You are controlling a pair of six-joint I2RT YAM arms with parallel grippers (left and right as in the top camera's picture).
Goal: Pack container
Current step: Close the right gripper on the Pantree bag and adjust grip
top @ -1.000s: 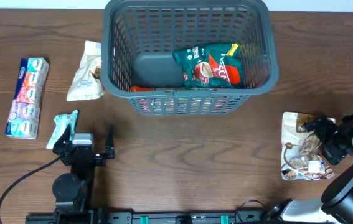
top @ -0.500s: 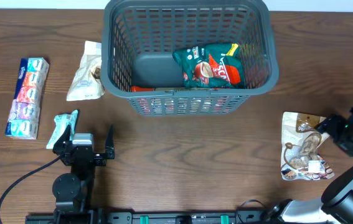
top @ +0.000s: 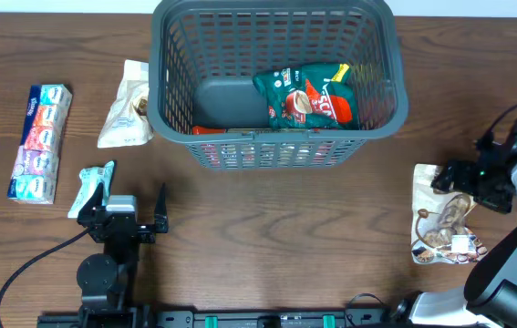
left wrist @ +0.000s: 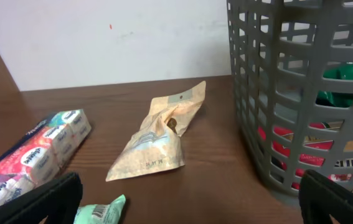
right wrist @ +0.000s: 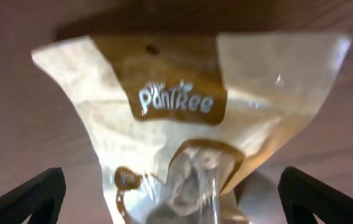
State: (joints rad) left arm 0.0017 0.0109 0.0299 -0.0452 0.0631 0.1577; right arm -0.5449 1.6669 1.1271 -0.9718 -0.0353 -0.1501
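The container, a dark grey slotted basket (top: pixel 274 146) (left wrist: pixel 301 93), stands at the back centre. A green and red snack pack (top: pixel 308 96) lies inside it, with something red (top: pixel 208 130) on the bottom. On the table at the right lies a beige Pantree pouch (top: pixel 442 223) (right wrist: pixel 176 118). My right gripper (top: pixel 459 180) (right wrist: pixel 176 205) hovers open over the pouch's far end, one finger on each side and neither touching it. At the front left, my left gripper (top: pixel 129 205) (left wrist: pixel 182 208) rests open and empty beside a mint green pack (top: pixel 94 185) (left wrist: pixel 101 211).
A beige pouch (top: pixel 126 105) (left wrist: pixel 157 140) lies left of the basket. A long pack of tissues (top: pixel 41 141) (left wrist: pixel 33 155) lies further left. Bare brown table (top: pixel 276 237) stretches between the two arms in front of the basket.
My right gripper was low on the Pantree pouch, swung off to the right, and now hangs over its far end. The pouch lies where it was. The left arm has not moved.
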